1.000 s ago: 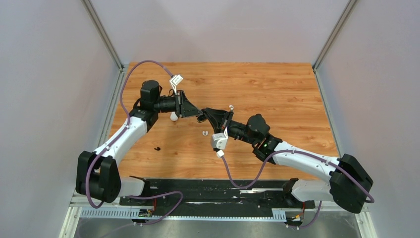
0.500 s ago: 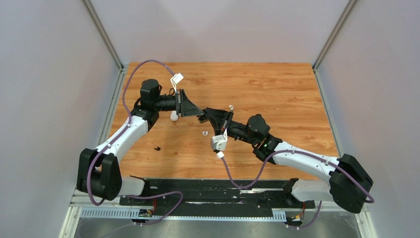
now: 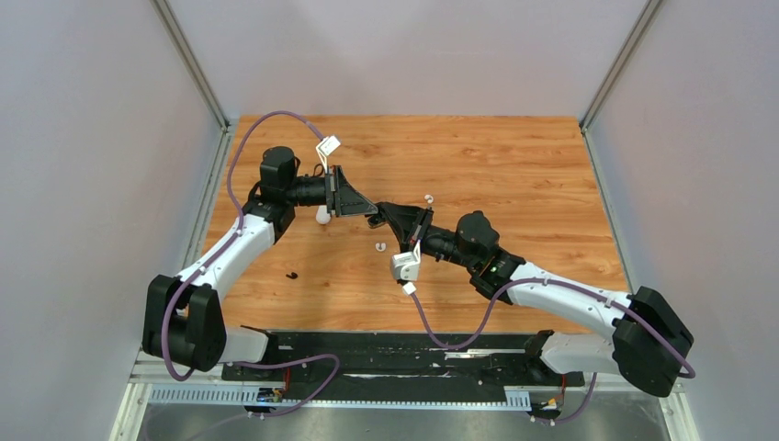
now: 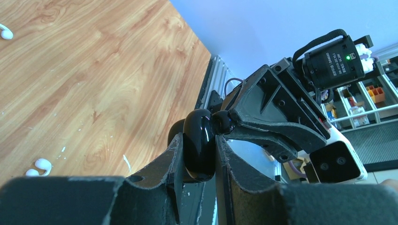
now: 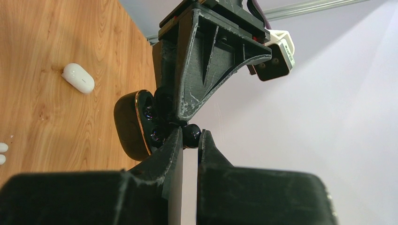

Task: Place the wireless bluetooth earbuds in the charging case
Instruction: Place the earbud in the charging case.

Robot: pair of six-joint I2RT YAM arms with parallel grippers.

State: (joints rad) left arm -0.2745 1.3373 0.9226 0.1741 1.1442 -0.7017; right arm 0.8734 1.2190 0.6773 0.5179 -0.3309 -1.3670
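Observation:
My left gripper is shut on an open glossy black charging case, held above the table. My right gripper is shut on a tiny black earbud and holds it against the case's open face, which has a gold rim. In the left wrist view the earbud touches the case's upper edge. A second black earbud lies on the table at the near left. White earbuds lie at the middle and further back.
A white pebble-shaped case lies on the wooden table under the left gripper; it also shows in the right wrist view. Grey walls enclose the table on three sides. Both arms meet left of centre.
My right gripper has edged a little left and toward the front with the earbud, closer against the case. The left gripper has barely moved.

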